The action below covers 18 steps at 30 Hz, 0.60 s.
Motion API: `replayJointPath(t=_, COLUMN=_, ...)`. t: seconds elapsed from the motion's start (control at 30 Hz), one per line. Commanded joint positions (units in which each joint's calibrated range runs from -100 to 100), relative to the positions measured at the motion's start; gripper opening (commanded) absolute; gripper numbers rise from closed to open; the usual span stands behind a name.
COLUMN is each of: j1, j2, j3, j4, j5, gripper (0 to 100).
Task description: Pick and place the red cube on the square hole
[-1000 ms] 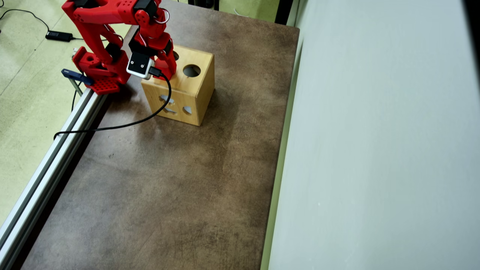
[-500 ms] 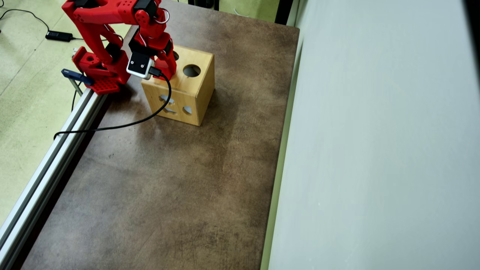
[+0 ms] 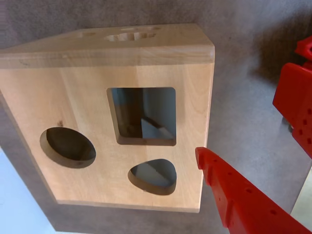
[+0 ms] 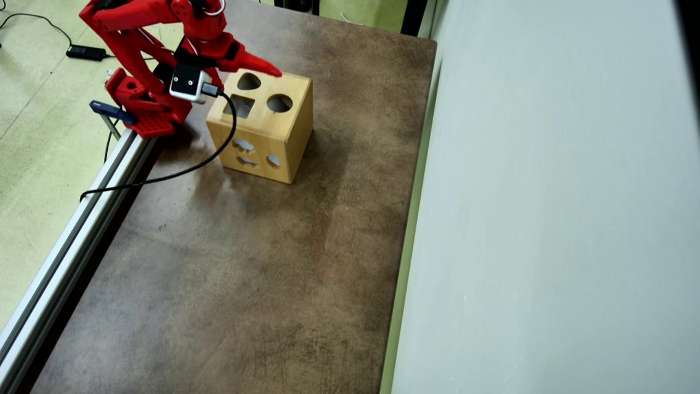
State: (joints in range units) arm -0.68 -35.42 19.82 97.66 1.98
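Note:
The red cube does not show in either view. The wooden shape box (image 4: 262,128) stands at the far left of the table, with the square hole (image 3: 144,116) (image 4: 239,105), a round hole (image 3: 68,147) (image 4: 279,103) and a rounded-triangle hole (image 3: 153,176) (image 4: 249,81) in its top face. My red gripper (image 4: 276,71) hovers over the box's far edge, beside the triangle hole. Both open fingers show in the wrist view, one with its tip at the box's edge. In the overhead view the jaws are open and holding nothing.
The arm's red base (image 4: 139,104) (image 3: 295,100) is clamped to the aluminium rail (image 4: 82,219) along the table's left edge. A black cable (image 4: 180,172) loops from the wrist camera across the table. A pale wall (image 4: 547,219) bounds the right side.

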Motion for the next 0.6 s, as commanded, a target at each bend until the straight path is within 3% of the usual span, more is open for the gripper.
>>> replayJointPath(t=0.0, j1=-0.21, j2=-1.65, j3=-0.05, j4=0.09, j5=-0.20, gripper=96)
replayJointPath(t=0.57, j1=-0.13, j2=-1.82, j3=-0.41, j4=0.41, j5=-0.20, gripper=96)
